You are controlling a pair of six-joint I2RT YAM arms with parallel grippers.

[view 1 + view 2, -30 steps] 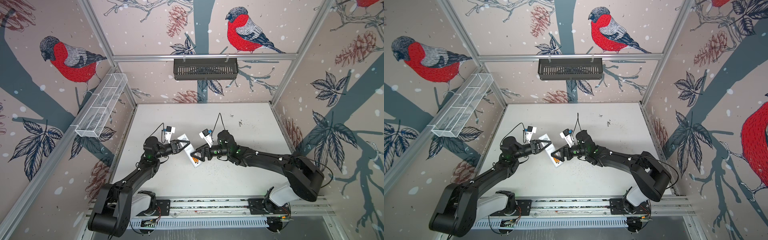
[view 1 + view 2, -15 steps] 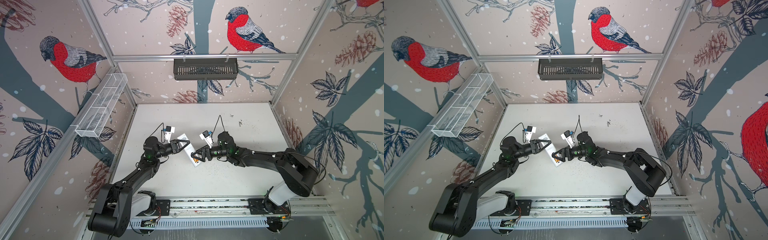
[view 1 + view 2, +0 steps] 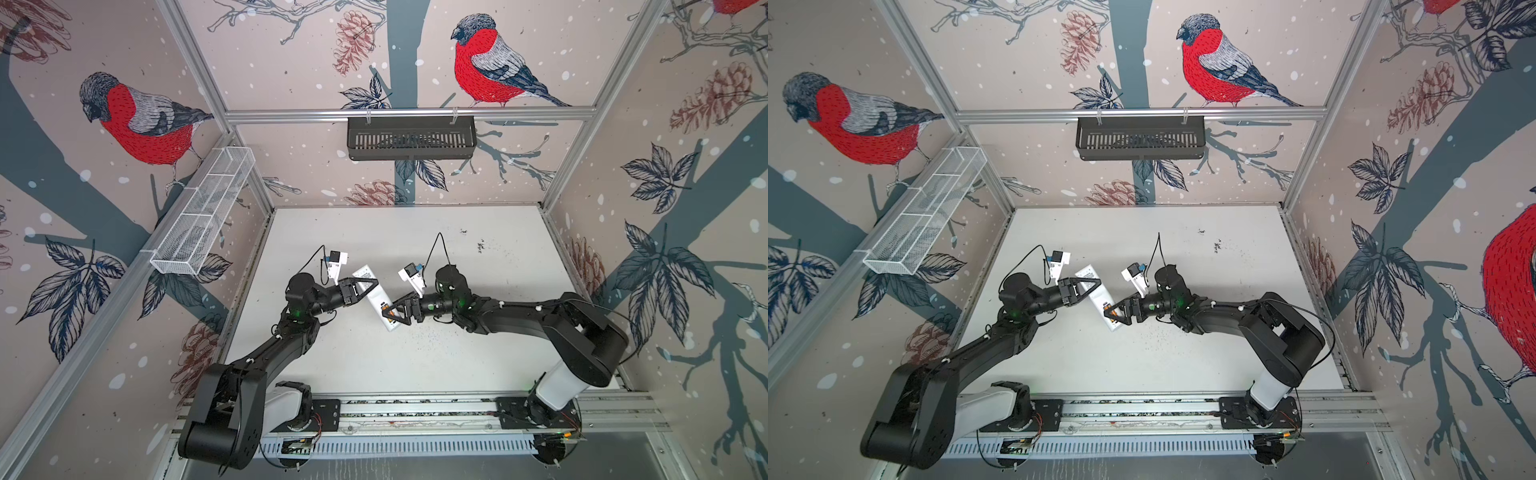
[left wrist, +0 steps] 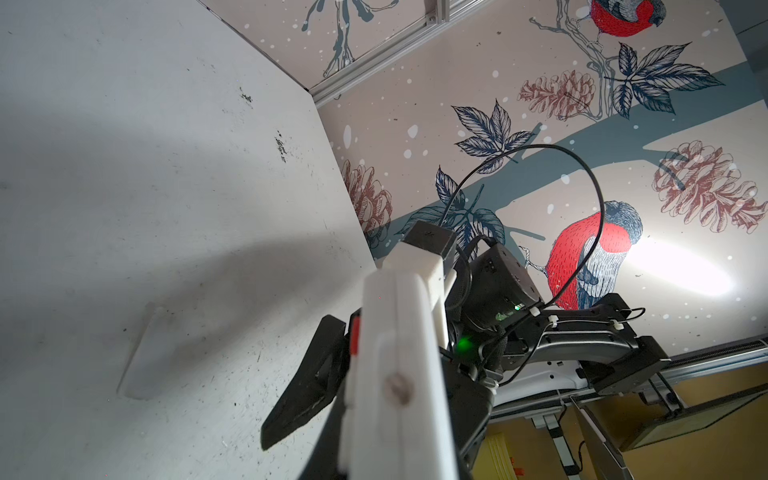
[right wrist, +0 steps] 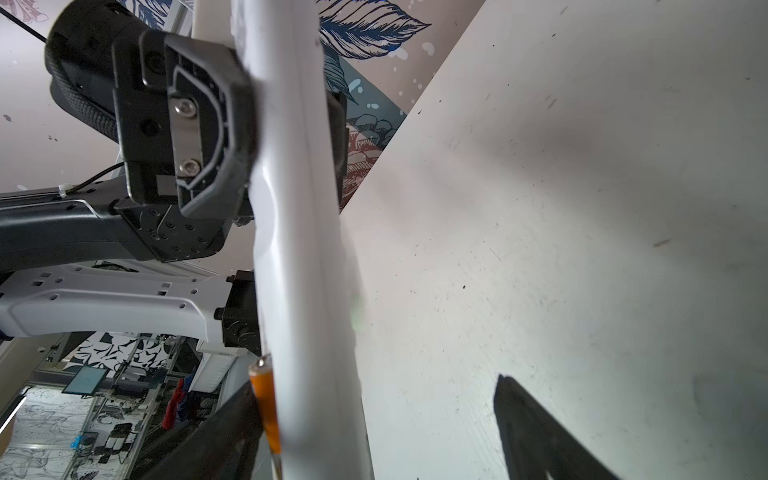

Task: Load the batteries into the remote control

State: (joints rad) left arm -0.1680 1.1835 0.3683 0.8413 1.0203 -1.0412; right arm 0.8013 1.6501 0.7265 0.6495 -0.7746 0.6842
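Seating step: left gripper (image 3: pixel 371 285) clamps the remote control (image 3: pixel 376 299) mid-frame; right gripper (image 3: pixel 391 312) is spread wide with one finger against the battery (image 5: pixel 264 399), so next press it flush.

Top views high above table (image 3: pixel 415 353); wrist cameras close on remote control (image 5: pixel 299 208).

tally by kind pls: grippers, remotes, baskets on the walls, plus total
grippers: 2 (left gripper, right gripper)
remote control: 1
wall baskets: 2 (black basket, white wire basket)
total: 5
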